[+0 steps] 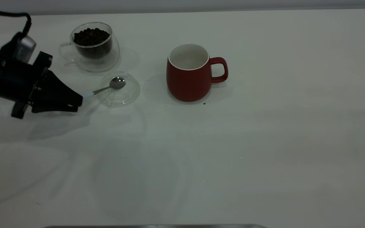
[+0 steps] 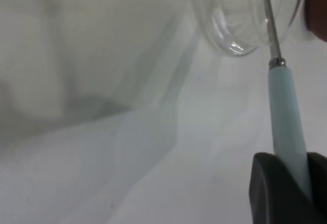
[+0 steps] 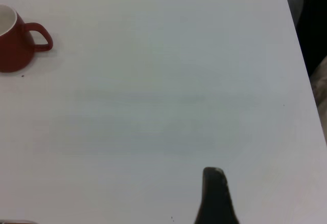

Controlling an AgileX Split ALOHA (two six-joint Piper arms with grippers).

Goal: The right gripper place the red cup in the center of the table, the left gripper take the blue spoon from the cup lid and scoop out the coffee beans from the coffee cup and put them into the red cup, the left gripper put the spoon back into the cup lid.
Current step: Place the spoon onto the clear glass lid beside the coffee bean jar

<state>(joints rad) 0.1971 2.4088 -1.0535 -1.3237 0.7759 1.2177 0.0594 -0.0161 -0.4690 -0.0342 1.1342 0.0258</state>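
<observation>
On the counter (image 1: 265, 142), the left pincer (image 1: 78, 100) is clenched on the blue spoon (image 1: 108, 88) handle; spoon bowl rests in the cup lid (image 1: 128, 95). Right pincer (image 3: 214, 193) state: cannot tell.

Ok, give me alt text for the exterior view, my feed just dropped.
The left gripper, low at the table's left edge, has its jaws shut on the blue spoon's handle, the bowl resting in the cup lid. Behind the lid stands the coffee cup full of coffee beans; the red cup stands upright near the center.
</observation>
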